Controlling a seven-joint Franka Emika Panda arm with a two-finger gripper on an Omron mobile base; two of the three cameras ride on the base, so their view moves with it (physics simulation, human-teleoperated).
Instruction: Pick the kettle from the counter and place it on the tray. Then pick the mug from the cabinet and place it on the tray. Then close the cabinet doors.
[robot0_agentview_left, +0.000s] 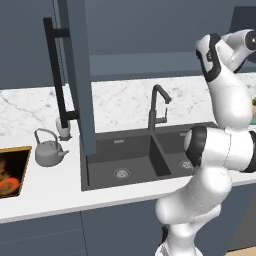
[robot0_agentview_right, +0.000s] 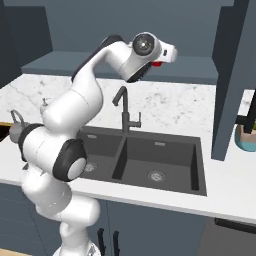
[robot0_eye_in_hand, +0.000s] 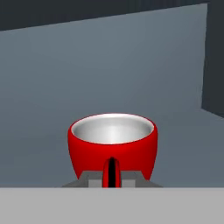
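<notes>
From behind the arm's left we look forward and down over the counter (robot0_agentview_left: 45, 192); from behind its right we face the same black double sink (robot0_agentview_right: 145, 162) and faucet (robot0_agentview_right: 125, 112). The hand view sits very close to the red mug (robot0_eye_in_hand: 112, 144), facing the cabinet's interior

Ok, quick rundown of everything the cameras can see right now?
kettle: one, grey, on the counter beside the tray, not on it
tray: one, yellow rim, dark orange surface, at the counter's left end
mug: one, red with pale inside, upright, handle between the fingertips
cabinet doors: two in view, slate-blue, both swung open
sink: one, black double basin, set in the counter
faucet: one, dark, behind the sink
soap bottle: one, white, behind the kettle
gripper: one, shut on the mug's handle
</notes>
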